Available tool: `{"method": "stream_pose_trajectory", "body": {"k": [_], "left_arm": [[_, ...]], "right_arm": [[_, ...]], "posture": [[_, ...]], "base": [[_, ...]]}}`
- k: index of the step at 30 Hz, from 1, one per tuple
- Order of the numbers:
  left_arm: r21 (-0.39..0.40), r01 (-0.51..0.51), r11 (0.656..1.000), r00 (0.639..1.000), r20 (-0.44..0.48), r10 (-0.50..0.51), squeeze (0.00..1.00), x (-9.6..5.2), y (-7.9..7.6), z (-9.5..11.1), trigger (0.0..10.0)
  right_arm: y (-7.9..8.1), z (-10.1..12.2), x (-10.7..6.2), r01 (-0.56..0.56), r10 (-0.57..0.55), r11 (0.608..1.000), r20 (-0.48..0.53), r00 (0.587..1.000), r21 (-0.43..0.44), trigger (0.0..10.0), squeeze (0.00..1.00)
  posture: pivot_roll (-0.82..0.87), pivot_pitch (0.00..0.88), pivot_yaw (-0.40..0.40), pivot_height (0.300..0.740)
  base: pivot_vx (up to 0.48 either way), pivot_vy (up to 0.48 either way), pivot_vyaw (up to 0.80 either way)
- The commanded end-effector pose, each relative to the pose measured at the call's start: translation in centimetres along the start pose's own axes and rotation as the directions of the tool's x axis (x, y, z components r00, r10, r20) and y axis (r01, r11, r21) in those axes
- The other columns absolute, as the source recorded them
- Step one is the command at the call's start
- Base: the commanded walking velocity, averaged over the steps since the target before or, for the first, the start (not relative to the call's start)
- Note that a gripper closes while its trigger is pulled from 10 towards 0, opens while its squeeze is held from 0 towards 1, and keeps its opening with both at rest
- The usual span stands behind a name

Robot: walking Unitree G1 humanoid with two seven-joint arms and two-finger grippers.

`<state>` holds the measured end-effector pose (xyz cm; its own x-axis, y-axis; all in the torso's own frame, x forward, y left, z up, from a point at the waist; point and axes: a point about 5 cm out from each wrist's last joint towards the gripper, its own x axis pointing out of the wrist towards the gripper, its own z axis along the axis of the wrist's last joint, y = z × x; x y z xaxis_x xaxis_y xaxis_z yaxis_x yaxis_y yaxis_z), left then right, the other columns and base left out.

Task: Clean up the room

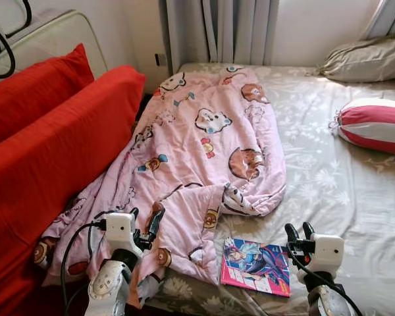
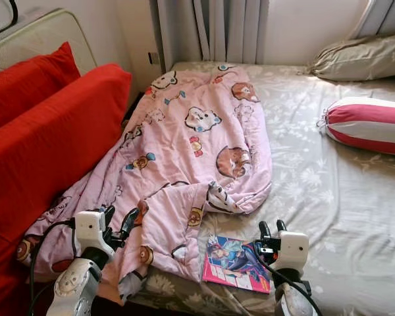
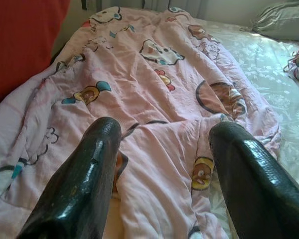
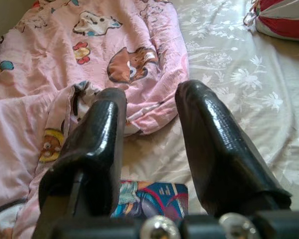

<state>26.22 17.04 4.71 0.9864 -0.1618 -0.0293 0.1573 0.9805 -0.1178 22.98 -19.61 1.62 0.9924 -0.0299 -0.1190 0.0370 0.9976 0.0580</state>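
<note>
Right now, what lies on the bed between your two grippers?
In the left eye view, the folded-over corner of the pink blanket and a colourful book lie between the left gripper and right gripper. The book sits next to the right gripper.

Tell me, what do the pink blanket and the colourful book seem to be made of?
The pink blanket looks like soft, matte quilted cotton: it wrinkles and folds loosely. The book seems to be paper with a glossy printed cover that catches light, though the sheen is faint.

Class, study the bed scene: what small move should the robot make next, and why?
Probably lower the right pincer onto the book. It lies loose on the bedsheet, just beside that open pincer, while the left pincer hovers open over the rumpled pink blanket, a bigger job.
</note>
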Motion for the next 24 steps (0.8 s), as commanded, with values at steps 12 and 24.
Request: {"method": "stream_pose_trajectory", "body": {"k": [12,24], "left_arm": [[0.012,0.003,1.000,1.000,-0.009,-0.003,0.00,-0.15,-0.08,0.22,10.0],[0.007,-0.002,1.000,1.000,-0.015,0.002,0.00,-0.02,-0.31,0.26,10.0]], "right_arm": [[0.47,-0.63,-0.25,-0.004,0.004,1.000,-0.049,0.999,0.003,10.0,0.00],[0.81,-0.73,-0.12,-0.013,0.013,1.000,-0.043,0.999,0.017,10.0,0.00]], "posture": [[0.02,0.049,0.041,0.680],[0.03,0.065,0.040,0.670]], "base": [[0.000,0.000,0.00],[0.000,0.000,0.00]]}}
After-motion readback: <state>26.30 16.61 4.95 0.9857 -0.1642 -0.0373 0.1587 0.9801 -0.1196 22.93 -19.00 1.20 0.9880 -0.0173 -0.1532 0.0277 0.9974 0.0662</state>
